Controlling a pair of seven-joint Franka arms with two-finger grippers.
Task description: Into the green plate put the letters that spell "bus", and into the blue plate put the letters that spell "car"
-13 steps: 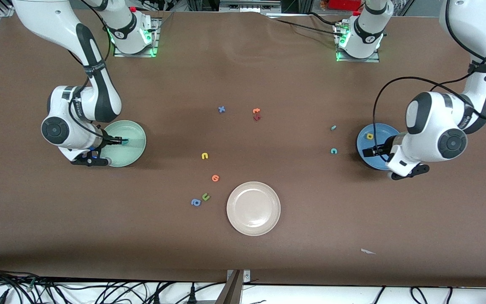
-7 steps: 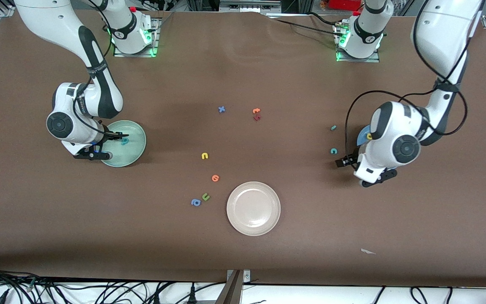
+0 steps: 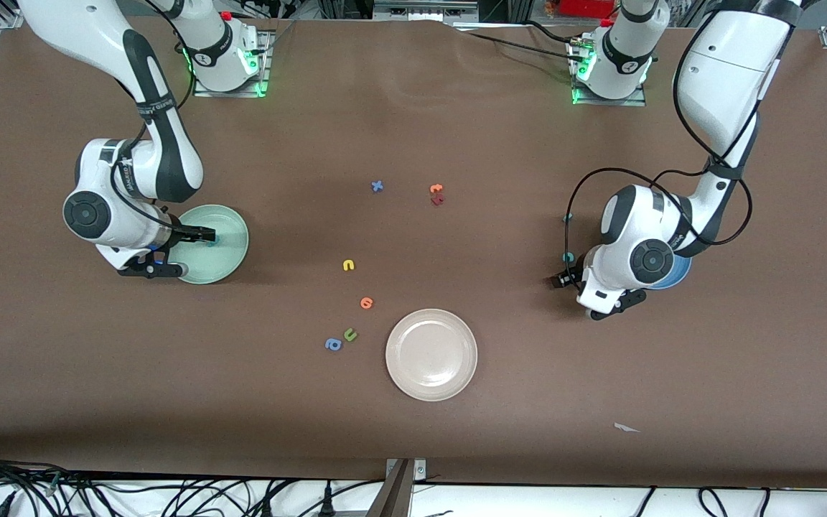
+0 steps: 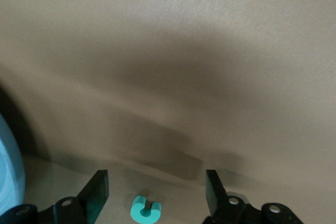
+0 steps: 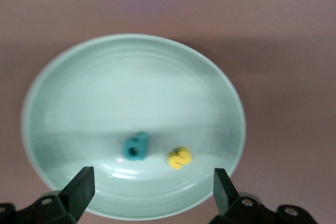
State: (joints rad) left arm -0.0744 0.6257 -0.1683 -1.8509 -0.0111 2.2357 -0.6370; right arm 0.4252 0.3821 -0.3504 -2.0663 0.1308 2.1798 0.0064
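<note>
While the left gripper (image 4: 153, 195) is hanging with its fingers spread on both sides of the cyan "c" (image 4: 145, 210), the letter is lying on the table just beside the blue plate (image 3: 675, 274). If the fingers are closing off centre, the small "c" could be slipping out or flipping away. Over the green plate (image 5: 68, 82), the right gripper (image 5: 149, 190) is standing wide and empty above the cyan "b" (image 5: 135, 147) and yellow "s" (image 5: 179, 158).

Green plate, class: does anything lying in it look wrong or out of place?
Nothing stands out. The green plate holds only a cyan "b" and a yellow "s", lying flat and apart near its middle.
</note>
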